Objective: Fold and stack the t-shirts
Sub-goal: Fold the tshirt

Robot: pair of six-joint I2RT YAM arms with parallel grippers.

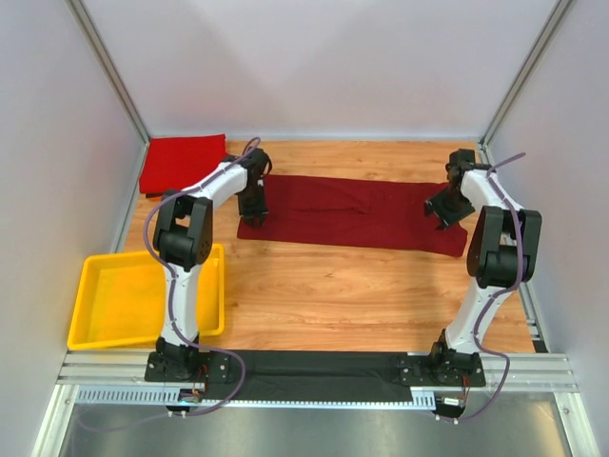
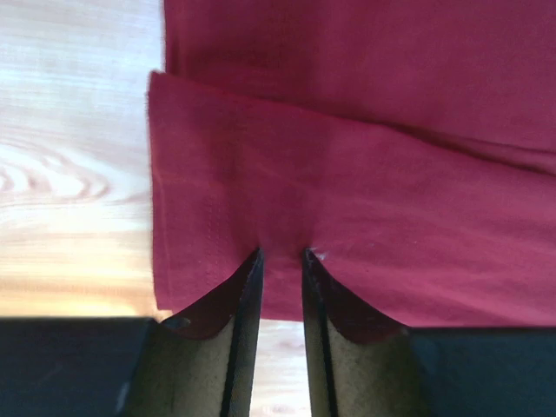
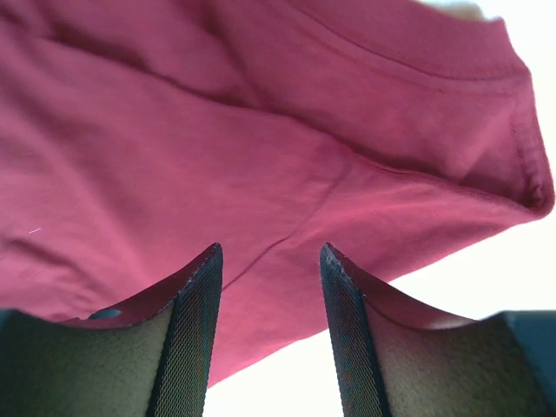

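The dark maroon t-shirt lies as a long strip across the wooden table. My left gripper is down on its left end. In the left wrist view its jaws stand a narrow gap apart, tips pressing on the maroon cloth near the folded edge, with nothing clamped. My right gripper hovers at the strip's right end. Seen from the right wrist, its jaws are wide apart over loose maroon cloth, gripping nothing. The brighter red t-shirt lies folded at the back left.
A yellow tray sits at the front left beside the left arm's base. White walls close in the table on three sides. Bare wood shows left of the shirt's edge.
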